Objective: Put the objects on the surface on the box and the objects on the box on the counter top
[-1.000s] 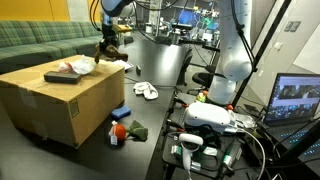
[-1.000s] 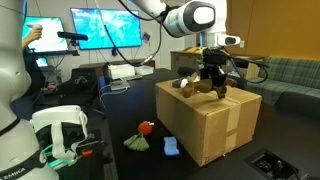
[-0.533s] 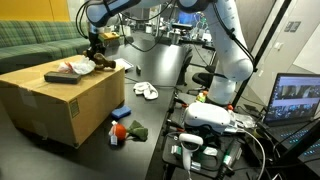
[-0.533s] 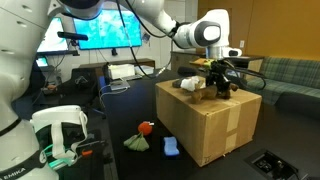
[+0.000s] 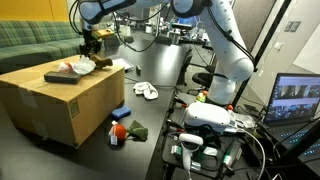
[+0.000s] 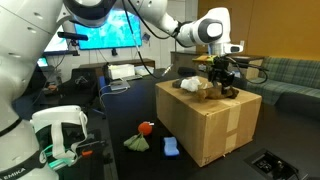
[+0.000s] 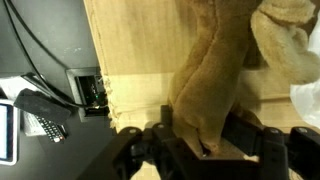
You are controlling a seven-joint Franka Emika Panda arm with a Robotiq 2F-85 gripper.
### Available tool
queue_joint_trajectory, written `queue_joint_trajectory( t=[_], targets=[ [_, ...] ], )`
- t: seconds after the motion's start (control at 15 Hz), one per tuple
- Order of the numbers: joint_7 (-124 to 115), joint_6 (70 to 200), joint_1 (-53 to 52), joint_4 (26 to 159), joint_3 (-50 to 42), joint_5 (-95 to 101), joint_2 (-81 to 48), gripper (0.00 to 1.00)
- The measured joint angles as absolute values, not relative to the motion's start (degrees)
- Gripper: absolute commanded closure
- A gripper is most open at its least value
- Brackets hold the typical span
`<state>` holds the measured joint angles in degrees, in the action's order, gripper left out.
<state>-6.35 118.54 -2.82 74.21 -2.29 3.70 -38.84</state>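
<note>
Quickly: the tool sat at 6 o'clock in the wrist view, jaws part-way apart, with a brown plush running up between them. The fingers stood either side of the plush, and I could not tell whether they touched it. No firm grip showed. The plush lay on the cardboard top of the box.

In both exterior views the tool hung just over the box, directly above the plush. A white item lay on the box top just beside the plush; in the wrist view it showed at 3 o'clock.

The box stood on the dark surface. In an exterior view a white cloth lay on the surface at 3 o'clock of the box, apart from it. A blue item lay on the surface close to the box foot. Near it were an orange toy and a green cloth, close together. Cables ran over the surface at 9 o'clock in the wrist view.
</note>
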Motion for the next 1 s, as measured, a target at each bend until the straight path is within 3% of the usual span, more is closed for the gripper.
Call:
queue_joint_trajectory(
  t=[0.13, 0.2, 1.0],
  targets=[
    [-7.11, 118.39, -3.40, 72.68, -2.42, 4.45, -38.59, 0.02],
    [-7.47, 118.44, -3.79, 72.11, -2.45, 4.78, -38.33, 0.00],
    [-8.40, 119.38, -10.50, 72.94, -0.41, 5.87, -36.13, 0.00]
  ],
)
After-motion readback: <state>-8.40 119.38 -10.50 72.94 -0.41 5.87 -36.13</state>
